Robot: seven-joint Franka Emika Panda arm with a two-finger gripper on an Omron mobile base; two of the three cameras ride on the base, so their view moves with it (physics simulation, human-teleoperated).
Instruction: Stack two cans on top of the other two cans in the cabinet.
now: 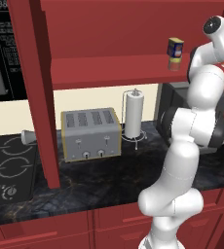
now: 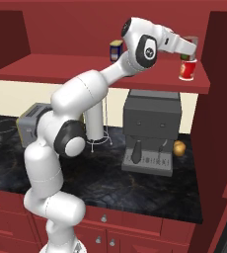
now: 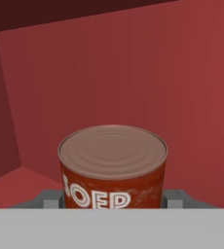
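Hand view has the gripper [image 3: 112,199] half closed, one finger tip at 3 and one at 9 o'clock of a small dark red tin with a green band [image 3: 112,165], which it seems to hold by the sides. In the right base view this tin is at 12 o'clock of the bright red tin with a white label [image 2: 188,70]; whether it already rests on it I cannot tell. At 9 o'clock, the blue tin with yellow markings [image 1: 175,47] already stands on the dull tan-brown tin [image 1: 174,63], on the shelf of the large dark red wooden cabinet [image 2: 61,74]. I judge that one stack is done; left is to set down and release.
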